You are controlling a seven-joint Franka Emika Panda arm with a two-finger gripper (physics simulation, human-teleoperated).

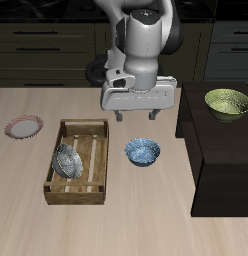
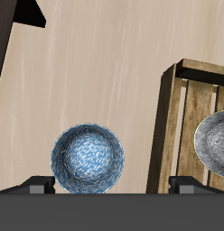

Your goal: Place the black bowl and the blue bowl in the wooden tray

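Note:
The black bowl (image 1: 66,160) lies inside the wooden tray (image 1: 93,128), tipped toward one long wall. In the wrist view the black bowl (image 2: 216,141) rests on the slats of the wooden tray (image 2: 173,108). Beside the tray, the blue bowl (image 1: 142,152) stands upright on the table. My gripper (image 1: 139,113) hangs open and empty above the table, a little farther back than the blue bowl. From the wrist, the blue bowl (image 2: 87,160) sits close under my gripper (image 2: 112,188), whose fingertips (image 2: 39,187) are spread wide.
A pink-rimmed plate (image 1: 23,127) lies on the table on the other side of the tray from the blue bowl. An olive-green bowl (image 1: 227,102) sits on a dark low cabinet (image 1: 221,160) that borders the table near the blue bowl.

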